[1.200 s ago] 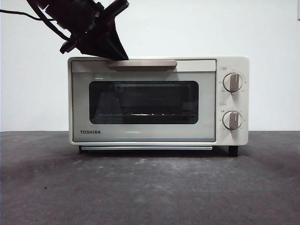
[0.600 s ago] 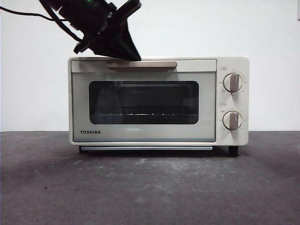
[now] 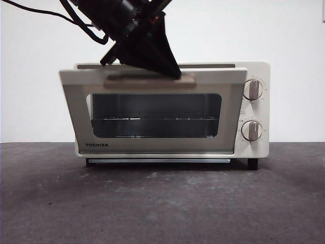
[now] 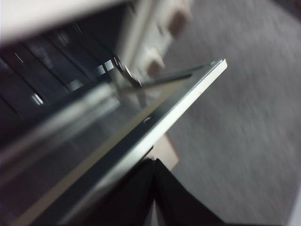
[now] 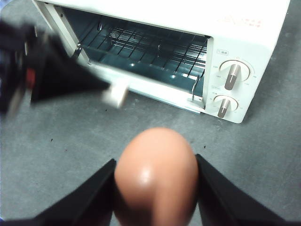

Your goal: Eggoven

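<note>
The cream TOSHIBA toaster oven (image 3: 252, 109) stands at the middle of the table, its glass door (image 3: 152, 147) tilted partly open from the top. My left gripper (image 3: 170, 73) comes down from the upper left and is shut, its tip against the beige door handle (image 3: 150, 80). The left wrist view shows the jaws closed at the handle (image 4: 165, 149) and the door's edge (image 4: 188, 94). My right gripper (image 5: 155, 188) is shut on the reddish-brown egg (image 5: 155, 169), held above the table in front of the oven (image 5: 244, 28). The egg is out of the front view.
A wire rack (image 5: 146, 47) lies inside the oven's open cavity. Two beige knobs (image 3: 252, 89) sit on the oven's right panel. Dark grey table (image 3: 162, 203) stretches in front of the oven. A white wall is behind.
The left gripper moved right along the oven's top onto the handle and pulled it out. The door went from shut to tilted partly open.
</note>
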